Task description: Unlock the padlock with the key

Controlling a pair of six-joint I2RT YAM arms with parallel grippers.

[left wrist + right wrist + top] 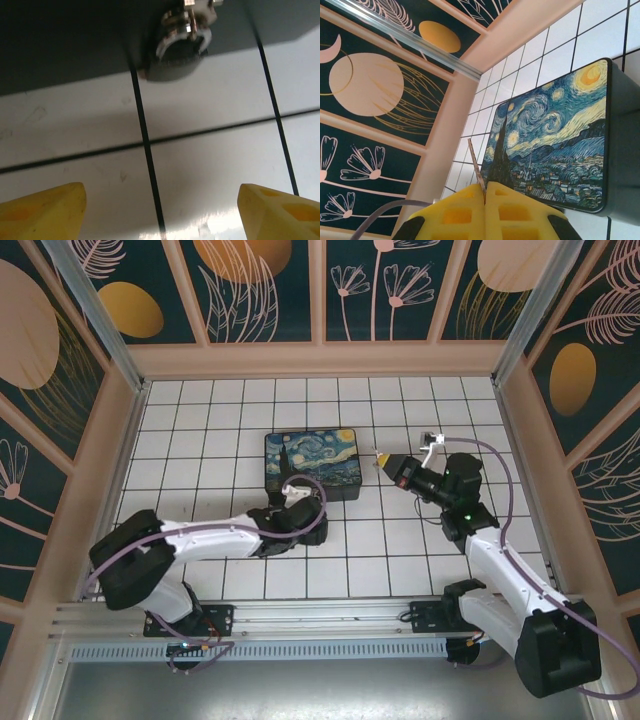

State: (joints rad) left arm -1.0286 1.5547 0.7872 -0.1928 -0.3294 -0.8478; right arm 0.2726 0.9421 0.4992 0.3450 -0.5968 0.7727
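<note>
The right gripper [485, 194] pinches the key [476, 165] so its tip pokes out ready, and the left gripper [160, 205] sits wide open near what looks like the padlock [182, 44].

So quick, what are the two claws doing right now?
The left gripper is open, empty, facing the padlock.
The right gripper is shut on the key.

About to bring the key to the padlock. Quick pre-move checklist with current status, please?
1. Key pinched in right claw: ok.
2. Left claw open: ok, fingers wide apart.
3. Padlock in front of left claw: ok.
4. Padlock held steady: not ok, nothing grips it.
5. Keyhole facing the key: cannot tell.
6. Key clear of the painted box: ok.
</note>
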